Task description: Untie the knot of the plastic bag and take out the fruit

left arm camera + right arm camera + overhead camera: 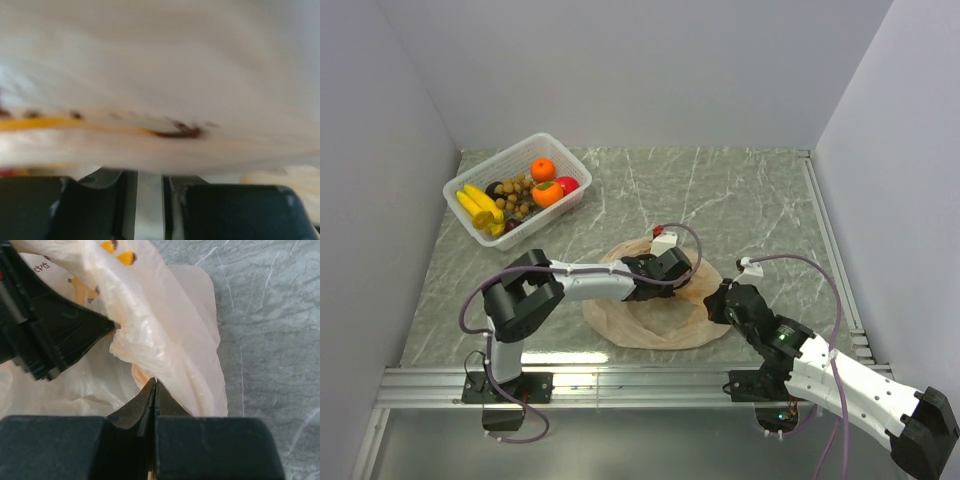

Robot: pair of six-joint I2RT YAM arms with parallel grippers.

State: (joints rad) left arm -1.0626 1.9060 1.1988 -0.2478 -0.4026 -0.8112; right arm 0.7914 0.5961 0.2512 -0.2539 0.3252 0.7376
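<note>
The peach plastic bag (655, 320) lies open on the table centre; no knot shows. Bananas (480, 207), a red apple (568, 185), a persimmon (547, 193) and brown balls (518, 195) sit in the white basket (465, 217). My left gripper (688, 280) is over the bag's top; plastic (160, 65) drapes over its fingers and hides the tips. In the right wrist view its tip (111, 326) meets bunched plastic. My right gripper (712, 300) is at the bag's right edge, shut (155, 382) on a fold of the bag (170, 350).
A plain orange tangerine (542, 169) also lies in the basket at the back left. Grey walls close the table on the left, back and right. A metal rail (620, 385) runs along the near edge.
</note>
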